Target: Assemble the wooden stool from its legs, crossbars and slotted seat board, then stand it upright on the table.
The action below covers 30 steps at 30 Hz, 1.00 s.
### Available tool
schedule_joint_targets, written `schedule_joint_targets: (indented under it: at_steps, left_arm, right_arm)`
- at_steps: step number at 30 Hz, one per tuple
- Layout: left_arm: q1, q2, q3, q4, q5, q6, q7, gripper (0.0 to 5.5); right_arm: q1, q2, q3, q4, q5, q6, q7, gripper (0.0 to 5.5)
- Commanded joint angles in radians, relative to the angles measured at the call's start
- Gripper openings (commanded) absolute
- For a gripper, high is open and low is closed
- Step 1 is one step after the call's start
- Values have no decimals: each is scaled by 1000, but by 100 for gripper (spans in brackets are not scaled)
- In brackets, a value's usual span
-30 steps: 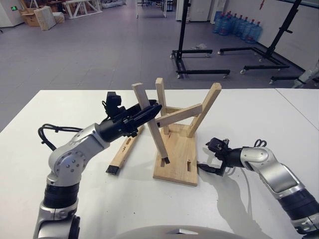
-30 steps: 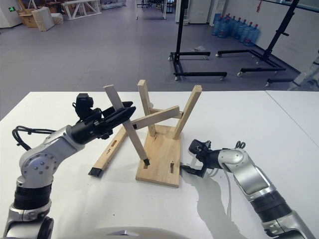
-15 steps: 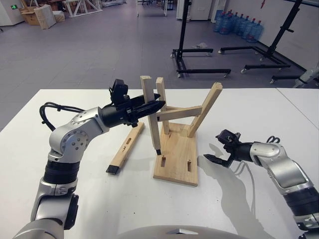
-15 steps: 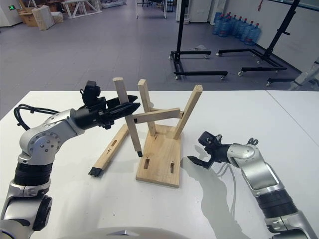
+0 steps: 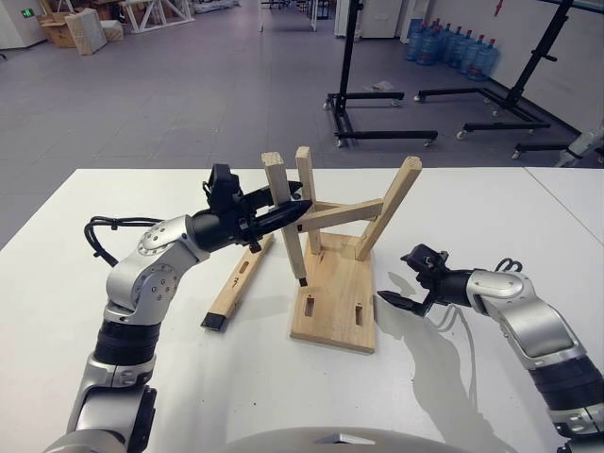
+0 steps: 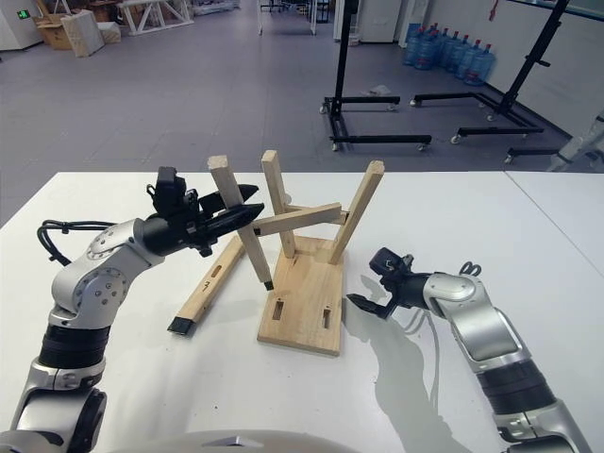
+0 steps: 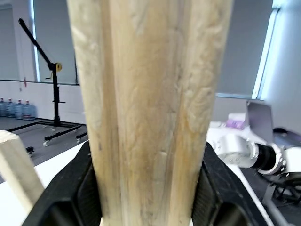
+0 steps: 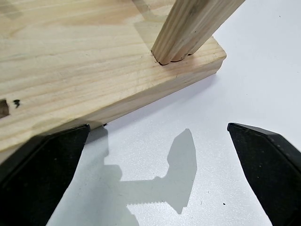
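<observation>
Jaws of the left gripper point(image 5: 291, 209) clamp a leg point(image 5: 294, 253) over the seat board point(image 5: 335, 316); right gripper point(image 5: 394, 276) jaws gape beside it.

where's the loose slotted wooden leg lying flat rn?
Head views: the loose slotted wooden leg with a black end cap lies flat on the white table, on the robot's left, beside the left edge of the flat wooden seat board.

Leg point(image 8: 195, 30) stands in seat board point(image 8: 70, 70); end effector point(image 8: 158, 128) agape.
</observation>
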Motion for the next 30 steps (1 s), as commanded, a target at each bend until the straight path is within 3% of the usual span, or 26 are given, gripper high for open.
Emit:
schedule_joint_targets:
  at_steps: [1,11,30]
  left_arm:
    - [-13,-16,13,-2,-65,35,-32,205]
    - [10,-9,-8,200,-27,-3,-259,205]
    - [-73,-74,-15,417,99,-135,-376,205]
  right_arm:
    - [-14,1,-1,-7,-1,2,3,540]
    - [-25,1,9,2,-11,-1,4,540]
    - [-123,-4,20,54,-9,14,34,540]
